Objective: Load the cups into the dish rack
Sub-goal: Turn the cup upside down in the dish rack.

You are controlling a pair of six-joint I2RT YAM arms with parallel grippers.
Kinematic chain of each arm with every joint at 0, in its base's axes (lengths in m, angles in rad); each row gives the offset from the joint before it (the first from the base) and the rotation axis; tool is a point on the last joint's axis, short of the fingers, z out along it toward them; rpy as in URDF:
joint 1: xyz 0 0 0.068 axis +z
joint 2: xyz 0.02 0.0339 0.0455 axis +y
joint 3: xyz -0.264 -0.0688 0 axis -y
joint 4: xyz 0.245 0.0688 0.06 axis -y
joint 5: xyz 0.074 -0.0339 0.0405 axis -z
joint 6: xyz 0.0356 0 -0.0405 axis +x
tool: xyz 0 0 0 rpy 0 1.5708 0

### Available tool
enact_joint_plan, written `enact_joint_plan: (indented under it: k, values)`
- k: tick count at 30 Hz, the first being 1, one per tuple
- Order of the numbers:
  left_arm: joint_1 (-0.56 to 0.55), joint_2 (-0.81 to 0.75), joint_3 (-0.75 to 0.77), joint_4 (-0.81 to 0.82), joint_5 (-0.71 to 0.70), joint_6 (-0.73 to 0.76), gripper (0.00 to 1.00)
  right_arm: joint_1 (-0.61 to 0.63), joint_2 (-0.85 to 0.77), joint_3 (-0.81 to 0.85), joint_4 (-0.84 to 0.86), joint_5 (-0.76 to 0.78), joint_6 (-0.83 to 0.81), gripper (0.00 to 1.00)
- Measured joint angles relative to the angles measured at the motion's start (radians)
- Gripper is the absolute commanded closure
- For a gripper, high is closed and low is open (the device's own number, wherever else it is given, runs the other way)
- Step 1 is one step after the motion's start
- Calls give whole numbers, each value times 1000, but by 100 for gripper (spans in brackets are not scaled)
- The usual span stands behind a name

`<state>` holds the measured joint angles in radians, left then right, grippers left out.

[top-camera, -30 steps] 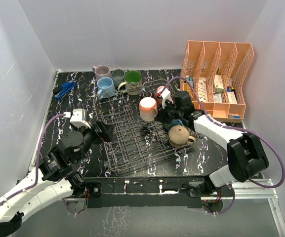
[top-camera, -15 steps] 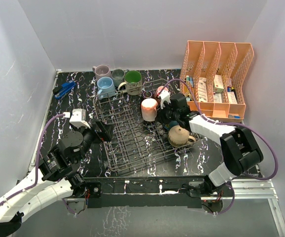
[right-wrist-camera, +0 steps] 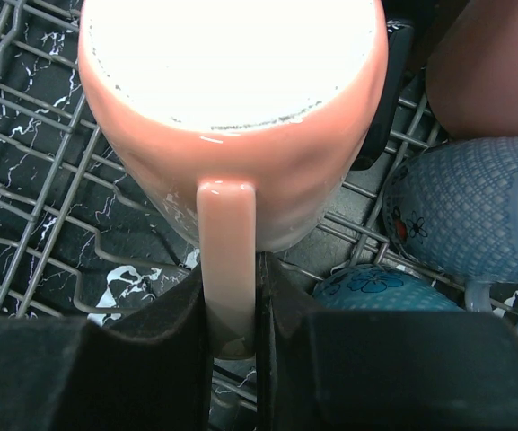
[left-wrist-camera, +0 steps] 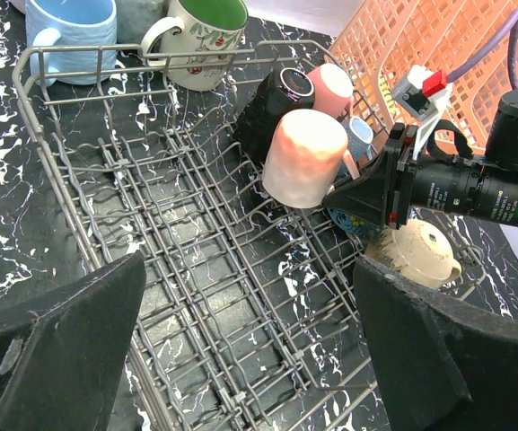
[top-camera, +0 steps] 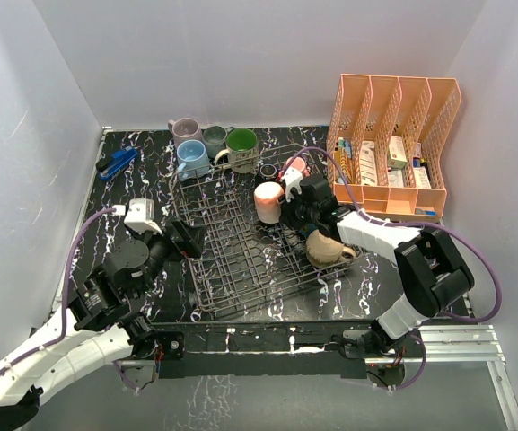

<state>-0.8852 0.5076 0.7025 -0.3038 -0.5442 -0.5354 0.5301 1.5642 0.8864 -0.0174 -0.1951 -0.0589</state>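
Observation:
My right gripper is shut on the handle of a peach cup, held upside down over the dish rack near its far right side. Inside the rack lie a black cup, a pink cup, two blue patterned cups and a cream cup. Behind the rack stand a mauve cup, a light blue cup, a grey cup and a green-lined cup. My left gripper is open and empty at the rack's left edge.
An orange mesh file organizer with boxes stands at the back right. A blue object lies at the table's far left. White walls close in the black marbled table on three sides.
My right gripper has lowered the peach cup a little over the rack. My left arm has barely moved.

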Motion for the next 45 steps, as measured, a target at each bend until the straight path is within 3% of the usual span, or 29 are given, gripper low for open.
enact_joint_plan:
  k: [23,45]
  values:
    - [0,-38,-11,-20,-15,-19,3,13,-2,-47,48,38,-21,70]
    - [0,-32,-11,-33,-14,-23,3,10,-66,-47,59,-40,-47,64]
